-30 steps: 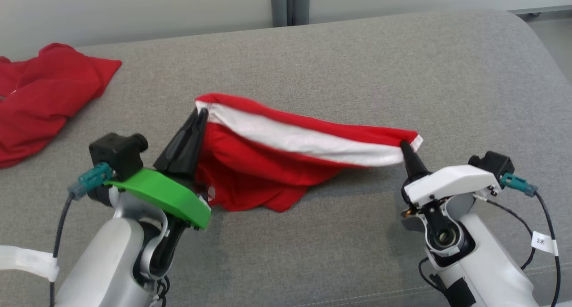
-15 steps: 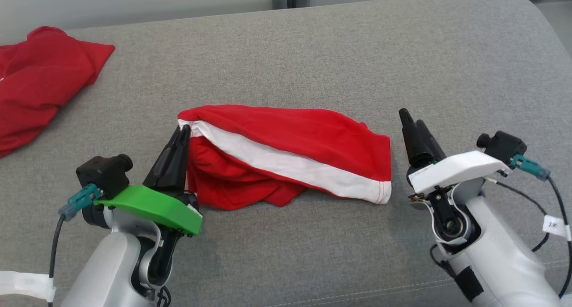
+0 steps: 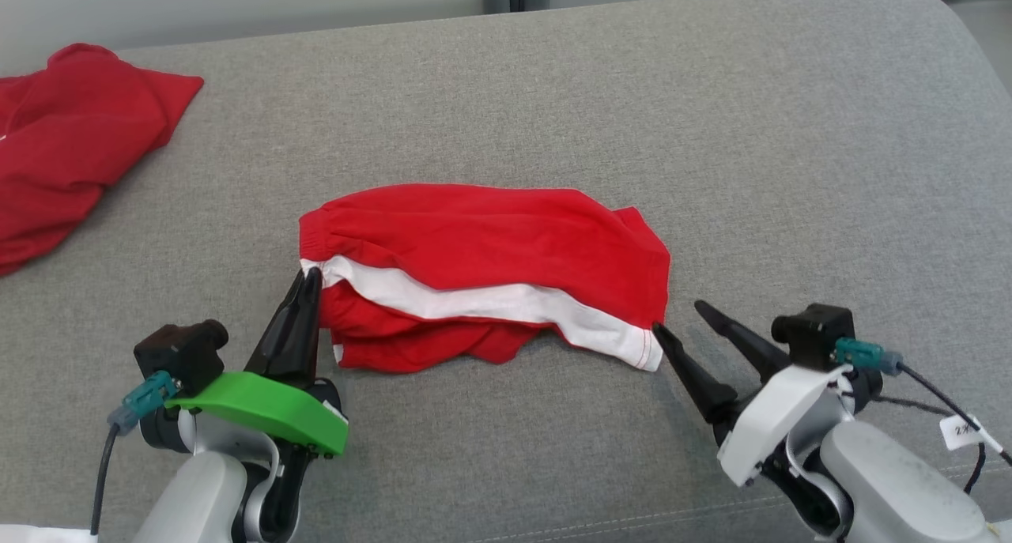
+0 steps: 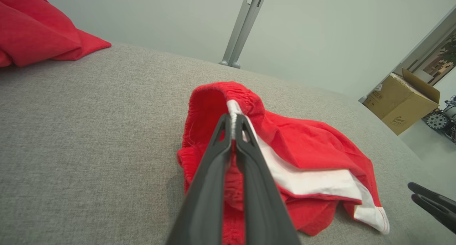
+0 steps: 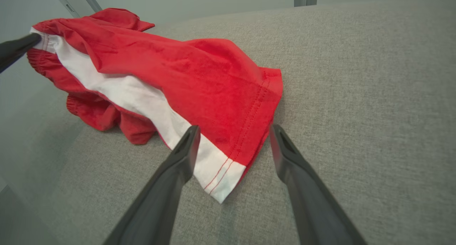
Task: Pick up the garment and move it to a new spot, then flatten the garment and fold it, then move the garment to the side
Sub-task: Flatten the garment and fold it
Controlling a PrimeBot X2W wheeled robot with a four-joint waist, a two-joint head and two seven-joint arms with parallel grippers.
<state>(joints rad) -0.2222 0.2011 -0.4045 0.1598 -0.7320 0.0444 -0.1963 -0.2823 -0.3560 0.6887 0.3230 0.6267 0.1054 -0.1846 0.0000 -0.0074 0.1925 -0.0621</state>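
Observation:
The garment is a pair of red shorts (image 3: 490, 243) with a white side stripe, lying crumpled on the grey couch seat (image 3: 553, 108). My left gripper (image 3: 311, 276) is shut on the elastic waistband at the white stripe, as the left wrist view shows with the shorts (image 4: 285, 145) pinched at my left gripper (image 4: 233, 118). My right gripper (image 3: 678, 319) stands open just right of the leg hem, touching nothing. In the right wrist view the shorts (image 5: 178, 66) lie with their hem corner between and below the open fingers of my right gripper (image 5: 233, 131).
A second red garment (image 3: 63, 148) lies bunched at the couch's far left. Bare grey cushion stretches to the right and behind the shorts. A cardboard box (image 4: 400, 102) stands on the floor beyond the couch's right end.
My right gripper let go of the leg hem, opened and drew back toward me. The shorts dropped from stretched in the air to lying on the cushion. The left gripper lowered, still holding the waistband.

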